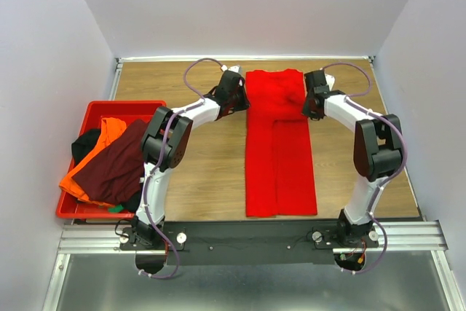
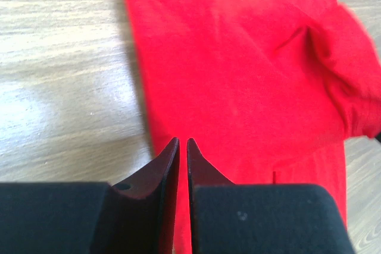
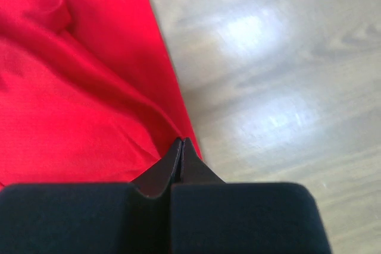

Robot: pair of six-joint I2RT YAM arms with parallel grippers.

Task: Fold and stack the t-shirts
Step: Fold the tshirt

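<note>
Wood-grain brown surface (image 1: 204, 180) fills the floor of a white-walled booth. Down its middle lies the bright red cloth t-shirt (image 1: 280, 151), folded lengthwise into a long strip, flat at the near end and rumpled at the far end. At the left edge sits a rigid red plastic crate (image 1: 124, 105) holding a heap of three shirts: the dark maroon t-shirt (image 1: 116, 169) on top, the orange t-shirt (image 1: 109, 132) under it and spilling over the left rim, and the black t-shirt (image 1: 86, 145) at the far left. The left hand (image 2: 183, 142) is at the strip's far left edge, closed to a thin slit; whether it pinches cloth I cannot tell. The right hand (image 3: 181, 141) is fully closed on the far right edge, a ridge of cloth running into its tips.
</note>
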